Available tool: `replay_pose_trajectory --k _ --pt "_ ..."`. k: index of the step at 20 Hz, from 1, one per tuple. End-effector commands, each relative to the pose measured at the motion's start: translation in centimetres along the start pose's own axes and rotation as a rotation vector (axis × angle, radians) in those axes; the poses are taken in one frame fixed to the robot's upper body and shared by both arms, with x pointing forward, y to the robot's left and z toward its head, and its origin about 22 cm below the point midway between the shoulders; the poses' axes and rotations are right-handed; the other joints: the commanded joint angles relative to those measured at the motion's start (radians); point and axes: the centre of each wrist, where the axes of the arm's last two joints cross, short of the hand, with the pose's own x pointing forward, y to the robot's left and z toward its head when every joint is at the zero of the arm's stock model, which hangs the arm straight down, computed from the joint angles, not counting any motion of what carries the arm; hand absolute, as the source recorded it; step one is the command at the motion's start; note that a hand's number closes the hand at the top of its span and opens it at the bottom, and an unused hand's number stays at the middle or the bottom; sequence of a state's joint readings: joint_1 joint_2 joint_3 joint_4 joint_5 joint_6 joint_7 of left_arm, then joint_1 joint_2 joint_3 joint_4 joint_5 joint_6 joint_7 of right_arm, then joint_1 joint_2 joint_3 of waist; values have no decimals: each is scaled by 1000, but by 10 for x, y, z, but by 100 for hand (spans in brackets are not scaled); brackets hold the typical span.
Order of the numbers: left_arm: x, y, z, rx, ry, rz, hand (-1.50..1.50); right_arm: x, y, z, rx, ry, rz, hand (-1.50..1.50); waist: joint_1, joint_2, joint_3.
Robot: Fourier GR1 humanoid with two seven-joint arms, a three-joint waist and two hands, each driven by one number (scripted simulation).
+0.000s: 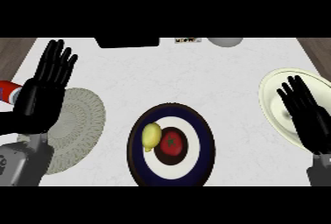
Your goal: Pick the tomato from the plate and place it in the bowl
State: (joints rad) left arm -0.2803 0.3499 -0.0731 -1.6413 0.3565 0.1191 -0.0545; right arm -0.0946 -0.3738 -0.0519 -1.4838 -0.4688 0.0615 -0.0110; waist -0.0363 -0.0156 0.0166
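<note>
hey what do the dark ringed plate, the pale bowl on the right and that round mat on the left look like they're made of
Plate: likely glazed ceramic, with crisp navy and white rings.
Bowl: probably ceramic or plastic, plain smooth cream.
Mat: looks woven fibre, with fine concentric ribbing and a matte beige surface.

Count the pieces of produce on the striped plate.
2: a yellow lemon left of centre on the plate, and a red tomato touching it at centre. None appears hidden.
</note>
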Motion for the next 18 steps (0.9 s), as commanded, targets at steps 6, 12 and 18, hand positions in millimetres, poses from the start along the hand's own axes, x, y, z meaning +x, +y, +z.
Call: replay_pose_trajectory --k 6,12,18 --pt "-45 -8 26 22 250 -134 0 -44 136 19 -33 103 259 150 64 24 -26" --pt "-58 -7 42 67 329 -111 0 -44 154 30 -496 -187 315 -150 8 2 -20" --pt "-69 -20 49 52 352 -122 0 -58 214 72 -596 -381 441 -150 25 7 -22"
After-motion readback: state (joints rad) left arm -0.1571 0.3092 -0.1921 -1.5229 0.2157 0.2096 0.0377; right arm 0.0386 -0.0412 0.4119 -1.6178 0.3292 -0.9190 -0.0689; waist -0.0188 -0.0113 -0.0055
